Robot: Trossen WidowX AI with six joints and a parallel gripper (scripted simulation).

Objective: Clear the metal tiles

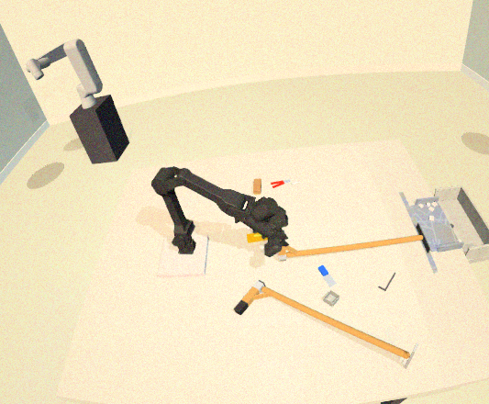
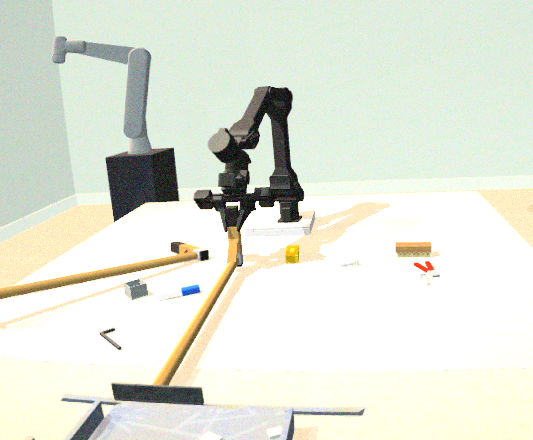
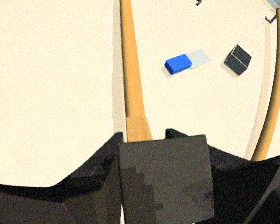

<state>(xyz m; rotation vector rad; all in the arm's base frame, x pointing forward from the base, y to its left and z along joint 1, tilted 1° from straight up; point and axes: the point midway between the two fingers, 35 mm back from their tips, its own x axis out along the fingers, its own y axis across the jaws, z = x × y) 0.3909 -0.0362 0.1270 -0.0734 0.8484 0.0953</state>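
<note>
"What does your hand do now?"

"My gripper (image 1: 277,251) (image 2: 233,230) (image 3: 144,136) is closed around the grip of the long scraper (image 1: 356,246) (image 2: 198,322) (image 3: 132,60), so it pinches the tool firmly."

"And where is the blade (image 1: 424,240) (image 2: 158,393)?"

"It is at the near edge of the bench plate (image 1: 440,235) (image 2: 173,417), on the side toward my arm. Whether it touches the plate, I cannot tell."

"Are the tiles in the box already?"

"Not all. I see several pale tiles (image 1: 431,218) (image 2: 274,432) on the plate, most of them grouped near one corner. The catch box (image 1: 476,216) stands just beyond the plate, at its far end."

"What lies around your tool?"

"On the table (image 1: 168,321) (image 2: 373,320) (image 3: 51,90) there is a second long tool (image 1: 338,323) (image 2: 93,276) (image 3: 277,75). Between the two shafts I see a blue and white marker (image 1: 323,270) (image 2: 190,290) (image 3: 178,64), a small grey box (image 1: 330,298) (image 2: 136,289) (image 3: 237,60) and a hex key (image 1: 387,282) (image 2: 110,338)."

"And on the other side?"

"There I have a yellow block (image 1: 256,238) (image 2: 292,254), a brush (image 1: 257,185) (image 2: 413,248) and, beside the brush, red-handled pliers (image 1: 279,184) (image 2: 425,267)."
</note>
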